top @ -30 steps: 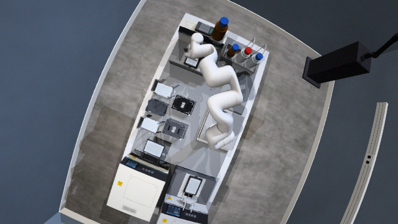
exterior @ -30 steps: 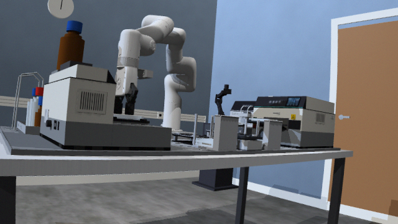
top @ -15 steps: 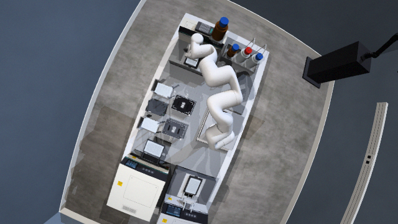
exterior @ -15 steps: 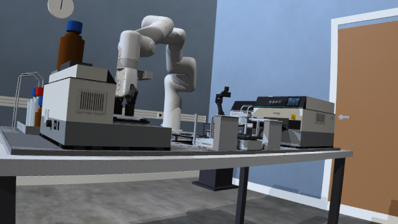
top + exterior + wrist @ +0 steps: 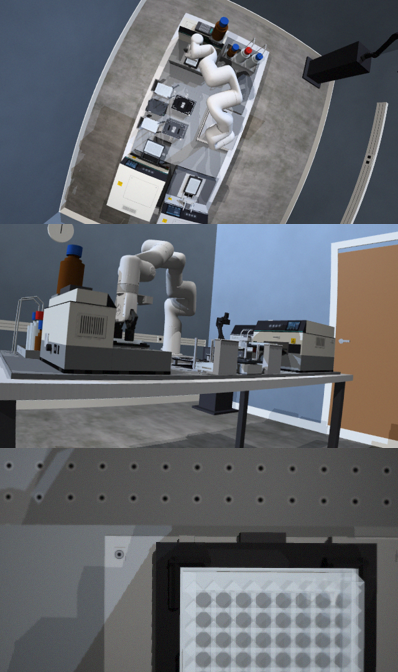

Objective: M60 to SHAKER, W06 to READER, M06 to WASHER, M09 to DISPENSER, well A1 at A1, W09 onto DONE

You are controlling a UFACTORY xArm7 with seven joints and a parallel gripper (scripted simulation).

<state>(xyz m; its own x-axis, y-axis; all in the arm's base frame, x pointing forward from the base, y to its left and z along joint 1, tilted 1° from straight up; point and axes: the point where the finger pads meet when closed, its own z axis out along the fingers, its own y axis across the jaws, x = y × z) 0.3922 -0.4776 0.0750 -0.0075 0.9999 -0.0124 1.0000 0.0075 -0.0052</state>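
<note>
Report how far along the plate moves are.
Done: nothing that shows. White plates sit on the front instruments, and the two black nests mid-deck hold no plate.
In hand: the gripper is open and holds nothing, poised over a well plate seated in a black holder. Its label is not readable.
Left: apparently all five moves.

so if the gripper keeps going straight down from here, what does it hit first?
Most likely the clear well plate seated in the black nest. The open gripper hangs right above it; the exact gap is unclear.
</note>
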